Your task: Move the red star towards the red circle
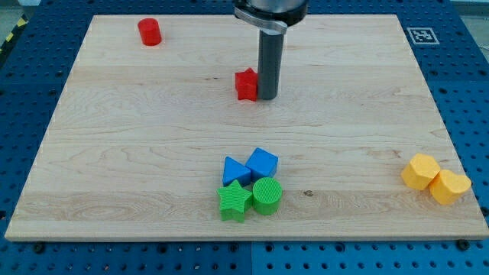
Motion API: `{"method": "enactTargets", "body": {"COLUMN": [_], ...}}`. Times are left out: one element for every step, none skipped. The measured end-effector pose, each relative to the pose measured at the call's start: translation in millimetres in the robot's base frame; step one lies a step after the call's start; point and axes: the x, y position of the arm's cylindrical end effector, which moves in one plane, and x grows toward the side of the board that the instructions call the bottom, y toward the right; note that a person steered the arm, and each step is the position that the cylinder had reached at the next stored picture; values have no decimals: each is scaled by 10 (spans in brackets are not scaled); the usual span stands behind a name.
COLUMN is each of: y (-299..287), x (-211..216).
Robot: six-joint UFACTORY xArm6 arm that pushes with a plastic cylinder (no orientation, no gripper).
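On the wooden board [153, 145], the red star-shaped block [246, 84] sits a little above the middle, and my tip [268, 97] stands just at its right side, touching or nearly so. The red round block [150, 32] lies well apart, toward the view's top left. Near the bottom centre four blocks cluster together: the blue triangular block [235, 170] left of the blue cube-like block [263, 163], the green star-shaped block [235, 201] below, left of the green round block [267, 195]. At the bottom right, two yellow blocks [435, 179] touch side by side.
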Motion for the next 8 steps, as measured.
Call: {"method": "enactTargets", "body": {"y": [-144, -305, -531, -449, -276, -226, -472, -591], "x": [-70, 308, 298, 20, 9, -173, -222, -425]}}
